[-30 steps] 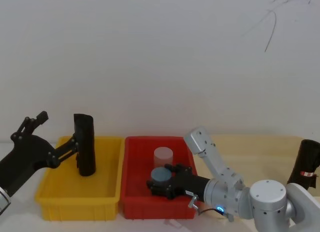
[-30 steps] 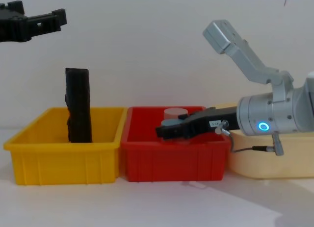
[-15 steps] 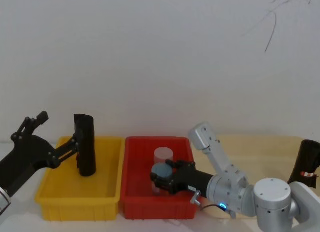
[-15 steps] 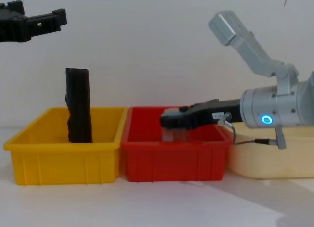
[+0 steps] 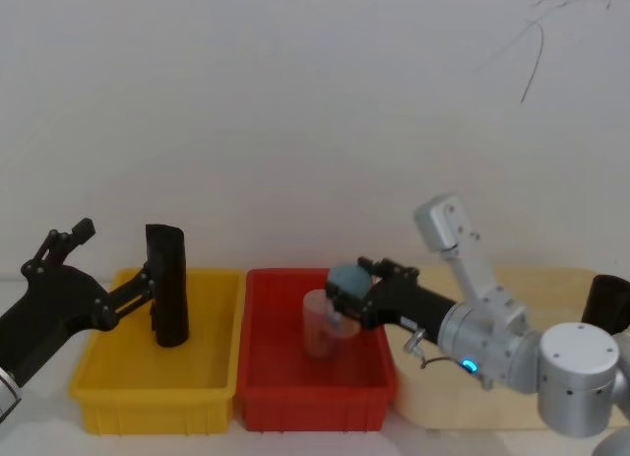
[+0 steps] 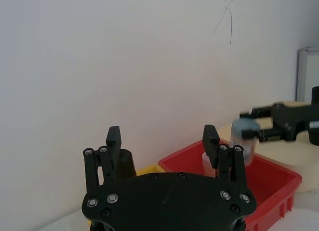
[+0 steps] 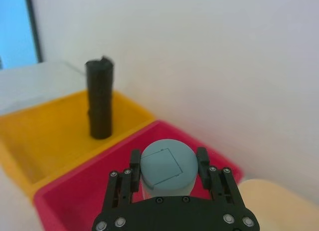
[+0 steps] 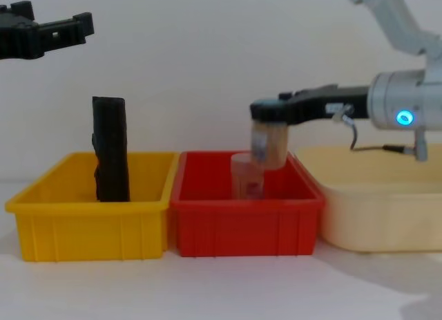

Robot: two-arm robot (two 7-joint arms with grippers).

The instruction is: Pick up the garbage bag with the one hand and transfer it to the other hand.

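Note:
The garbage bag (image 5: 608, 300) stands at the far right by the cream tray, its lower part hidden behind my right arm. My right gripper (image 5: 350, 287), on the arm with the blue ring, is shut on a clear jar with a grey-blue lid (image 7: 165, 166). It holds this jar (image 8: 268, 144) above the right half of the red bin (image 8: 207, 220). My left gripper (image 5: 106, 259) hovers open over the left end of the yellow bin (image 5: 128, 392). Its fingers are well above and short of a plain black roll (image 5: 167, 284) standing there.
A second clear jar (image 8: 246, 176) stands in the red bin under and just left of the held one. The cream tray (image 8: 373, 216) adjoins the red bin on the right. A white wall runs close behind all three containers.
My right gripper has lifted the lidded jar out of the red bin and carried it up and to the right, toward the cream tray. The left arm has not moved.

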